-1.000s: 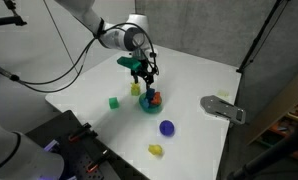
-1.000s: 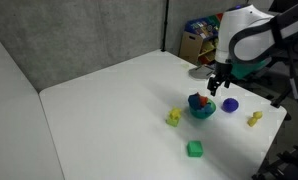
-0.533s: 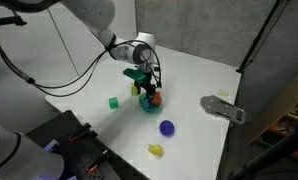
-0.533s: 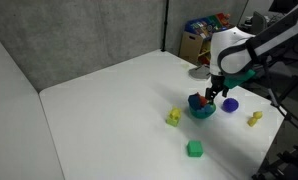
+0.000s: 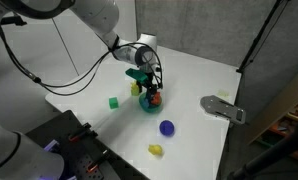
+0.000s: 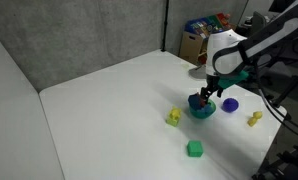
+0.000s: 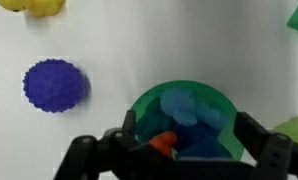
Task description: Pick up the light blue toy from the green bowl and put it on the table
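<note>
The green bowl [image 7: 149,105] sits on the white table [image 5: 194,85] and shows in both exterior views [image 5: 149,106] [image 6: 201,112]. In the wrist view the light blue toy [image 7: 186,107] lies inside it beside an orange-red toy [image 7: 163,141]. My gripper [image 7: 186,137] is open, with one finger on each side of the bowl, low over the toys. In the exterior views the gripper [image 5: 145,88] [image 6: 209,95] hangs just above the bowl and the blue toy still shows.
A blue-purple ball [image 5: 167,127] [image 6: 229,105] [image 7: 55,84] lies near the bowl. A yellow toy [image 5: 156,150] [image 6: 173,117], a green cube [image 5: 113,101] [image 6: 194,148] and another yellow piece [image 6: 254,119] lie around. A grey flat device [image 5: 222,108] sits at the table edge.
My gripper has come down from above the bowl to just over its rim. The toys and the bowl have not moved.
</note>
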You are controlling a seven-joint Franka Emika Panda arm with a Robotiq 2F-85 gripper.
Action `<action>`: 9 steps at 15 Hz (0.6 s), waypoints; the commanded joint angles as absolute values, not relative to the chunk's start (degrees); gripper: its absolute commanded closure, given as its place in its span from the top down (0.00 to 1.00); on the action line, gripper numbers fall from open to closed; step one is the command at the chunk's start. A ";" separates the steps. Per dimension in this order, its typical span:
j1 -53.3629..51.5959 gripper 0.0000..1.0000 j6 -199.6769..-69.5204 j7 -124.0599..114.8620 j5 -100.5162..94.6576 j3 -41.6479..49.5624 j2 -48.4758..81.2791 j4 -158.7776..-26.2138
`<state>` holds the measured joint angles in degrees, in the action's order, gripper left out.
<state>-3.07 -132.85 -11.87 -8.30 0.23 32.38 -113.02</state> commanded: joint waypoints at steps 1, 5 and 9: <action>-2.06 1.00 -140.64 -8.81 -4.65 -0.74 32.93 -114.60; -1.47 1.00 -145.42 -5.67 -1.01 -1.45 34.45 -115.48; -2.23 1.00 -149.28 -5.98 -0.74 -0.27 36.58 -115.90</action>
